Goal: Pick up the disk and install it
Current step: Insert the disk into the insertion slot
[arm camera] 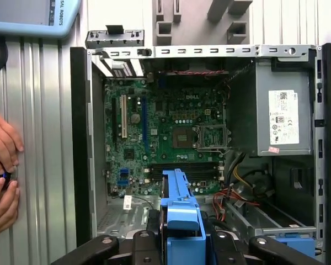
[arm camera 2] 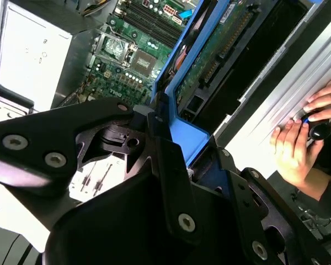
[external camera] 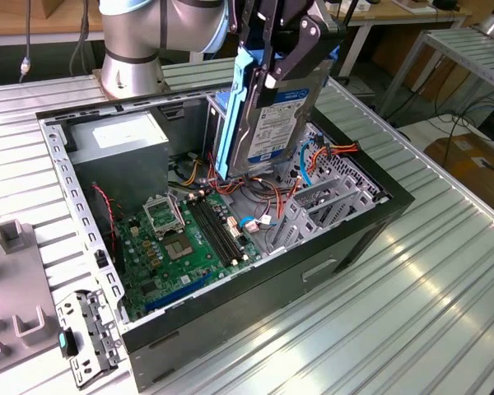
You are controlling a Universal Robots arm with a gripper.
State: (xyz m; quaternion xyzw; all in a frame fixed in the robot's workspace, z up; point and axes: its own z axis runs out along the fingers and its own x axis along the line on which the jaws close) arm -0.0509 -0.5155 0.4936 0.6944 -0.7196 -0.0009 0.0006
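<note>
Exterior view: disk in claw over case

A robotics lab or workshop: a ribbed aluminium tabletop carries an opened computer case and a robot arm's base, with more workbenches on the far side.

Exterior view: black gripper clamped on the blue-framed silver-and-black metal disk, held edge-down over the far side of the open black computer case.
</note>
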